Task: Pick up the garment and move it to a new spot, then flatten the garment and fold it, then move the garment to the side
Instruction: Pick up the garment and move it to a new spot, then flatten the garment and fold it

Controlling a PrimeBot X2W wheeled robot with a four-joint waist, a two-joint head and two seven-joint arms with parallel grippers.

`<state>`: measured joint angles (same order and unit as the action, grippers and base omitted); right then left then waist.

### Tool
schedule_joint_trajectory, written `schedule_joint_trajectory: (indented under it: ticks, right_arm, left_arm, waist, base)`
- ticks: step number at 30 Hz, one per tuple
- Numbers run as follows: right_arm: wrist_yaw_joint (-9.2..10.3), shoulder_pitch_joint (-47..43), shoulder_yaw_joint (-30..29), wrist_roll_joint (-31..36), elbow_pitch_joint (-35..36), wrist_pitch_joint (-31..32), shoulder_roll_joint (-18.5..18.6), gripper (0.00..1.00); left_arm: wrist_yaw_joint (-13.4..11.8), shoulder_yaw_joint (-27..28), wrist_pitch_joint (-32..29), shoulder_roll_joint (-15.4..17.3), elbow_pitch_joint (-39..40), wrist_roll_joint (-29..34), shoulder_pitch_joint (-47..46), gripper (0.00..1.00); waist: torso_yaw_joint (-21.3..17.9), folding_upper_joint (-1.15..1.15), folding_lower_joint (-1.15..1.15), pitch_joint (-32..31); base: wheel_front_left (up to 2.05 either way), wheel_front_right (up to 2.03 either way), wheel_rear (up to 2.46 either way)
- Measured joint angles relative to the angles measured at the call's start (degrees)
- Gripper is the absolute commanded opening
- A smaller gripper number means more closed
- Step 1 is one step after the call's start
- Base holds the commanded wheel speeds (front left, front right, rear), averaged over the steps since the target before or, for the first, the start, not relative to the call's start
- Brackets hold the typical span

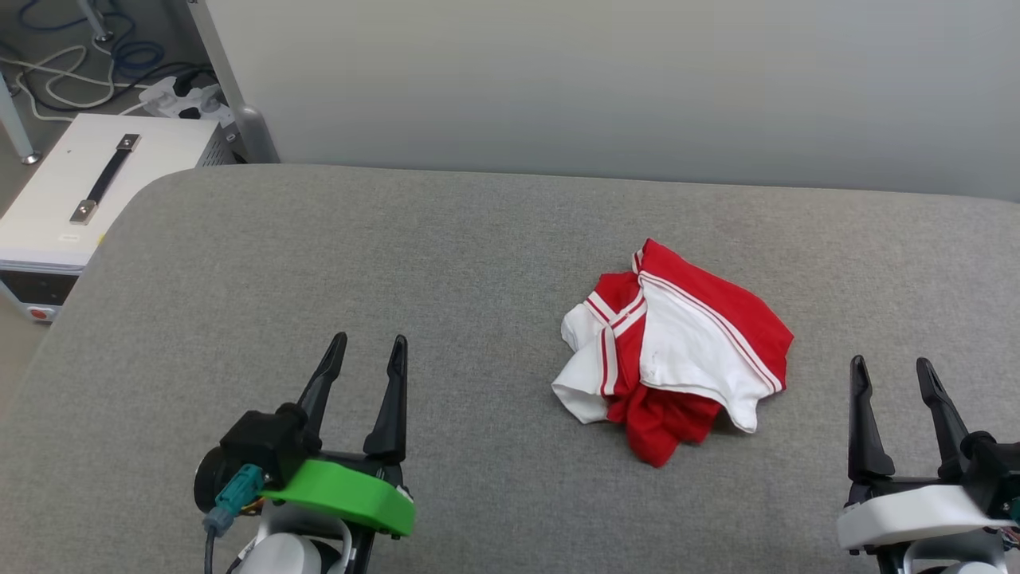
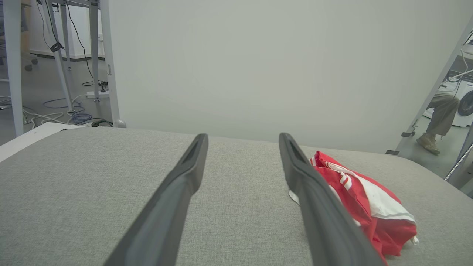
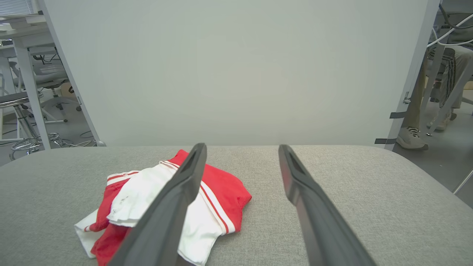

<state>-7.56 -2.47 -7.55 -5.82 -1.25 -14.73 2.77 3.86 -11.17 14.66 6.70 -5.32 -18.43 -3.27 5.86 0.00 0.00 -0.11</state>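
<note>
Two grippers hover over a grey fabric-covered surface (image 1: 319, 255), both empty. At the far left, beyond the surface's edge, sits a white case (image 1: 48, 215) with a black handle (image 1: 105, 178). A power strip (image 1: 179, 100) and cables lie on the floor behind it. The left gripper (image 1: 370, 341), on a green mount (image 1: 343, 494), is at the near left, fingers spread wide, touching nothing. Right of centre the garment (image 1: 677, 351) lies on the surface in a crumpled red-and-white heap. It is apart from both grippers and nearer the right one. The right gripper (image 1: 890, 363), near right, is likewise spread and holds nothing. Past the right edge of the pale panel (image 1: 606, 80), a person's shoe (image 3: 410, 138) rests on the floor.
</note>
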Motion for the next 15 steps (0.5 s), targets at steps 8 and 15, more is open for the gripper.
schedule_joint_trajectory:
  ticks: [8, 15]
  right_arm:
    - [0.0, -0.96, 1.19, 1.38, -0.47, 0.11, 0.0, 1.0]
    - [0.01, 0.19, 4.57, 0.0, -1.21, 15.85, 1.36, 1.0]
  left_arm:
    - [2.46, 2.26, 0.0, -1.9, -0.64, 3.14, 0.29, 1.0]
    - [3.04, 2.77, 0.0, -2.96, -1.2, 3.59, 0.22, 1.0]
  waist:
    - [-0.14, 0.0, 0.0, 0.48]
    - [0.26, 0.0, 0.0, 2.16]
  base:
    - [0.0, 0.0, 0.0]
    - [0.0, 0.0, 0.0]
